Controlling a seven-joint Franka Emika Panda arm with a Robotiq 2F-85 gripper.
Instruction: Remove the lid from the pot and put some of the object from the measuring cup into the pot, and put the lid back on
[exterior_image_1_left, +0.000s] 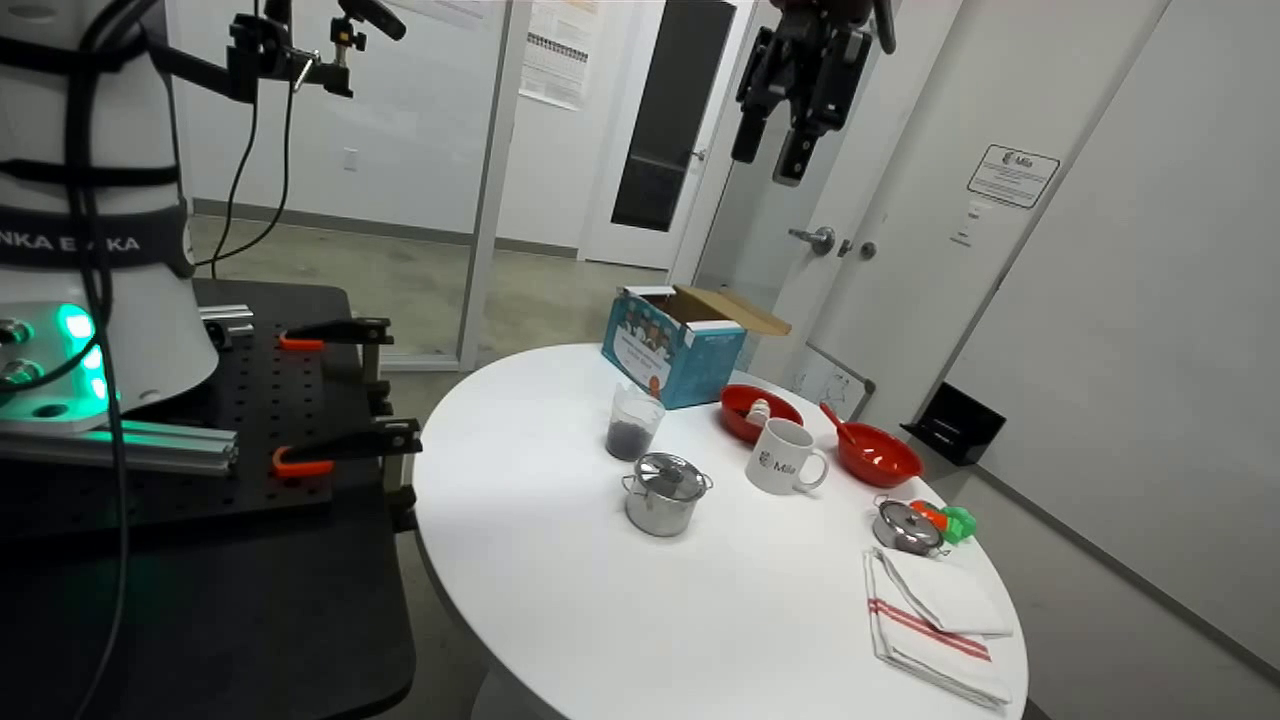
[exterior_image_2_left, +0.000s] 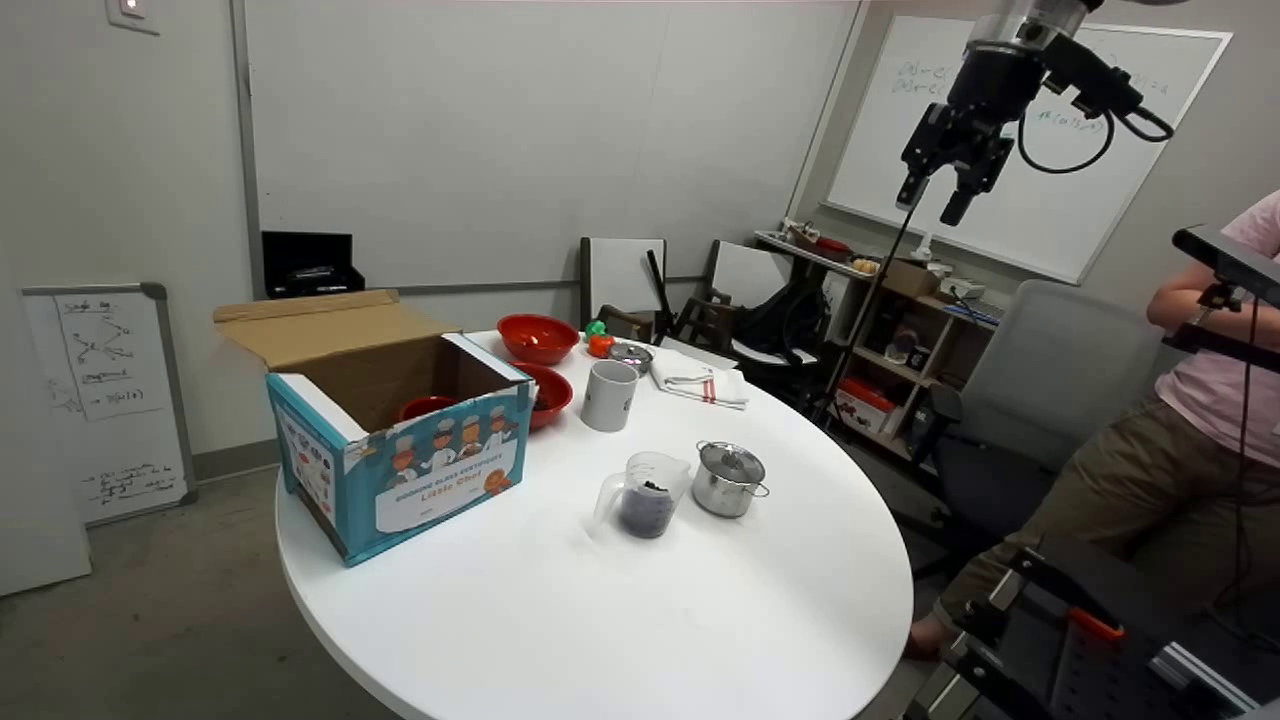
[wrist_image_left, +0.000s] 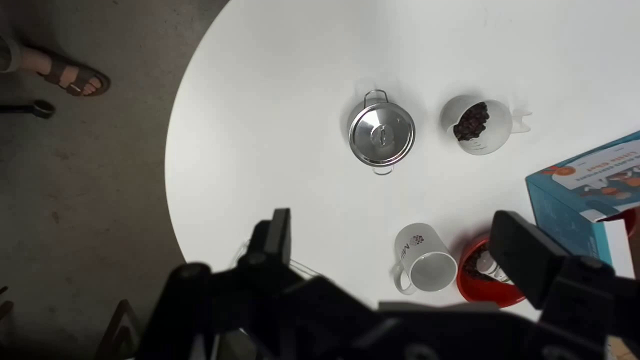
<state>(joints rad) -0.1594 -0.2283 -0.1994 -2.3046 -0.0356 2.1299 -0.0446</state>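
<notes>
Pot (exterior_image_1_left: 658, 515) and lid (exterior_image_1_left: 672, 478) are glossy metal, the towel (exterior_image_1_left: 935, 625) cloth.

Gripper (exterior_image_2_left: 932, 200) up high, well above the round white table (exterior_image_2_left: 700, 640), jaws spread and pointing down. Silver pot (exterior_image_2_left: 722, 497) upright, lid (exterior_image_2_left: 733, 461) on. Clear measuring cup (exterior_image_2_left: 666, 475) just beside it, on the side toward the teal Little Chef box (exterior_image_2_left: 460, 470). Dark contents (exterior_image_2_left: 643, 513) in the cup, can't make out what from here. White mug (exterior_image_2_left: 608, 398) behind, near two red bowls (exterior_image_2_left: 540, 350). Second lidded pot (exterior_image_2_left: 631, 357) on the far side, next to a folded red-striped white cloth (exterior_image_2_left: 693, 377). Person (exterior_image_2_left: 1225, 400) in pink by the grey office chair (exterior_image_2_left: 1060, 375).
</notes>
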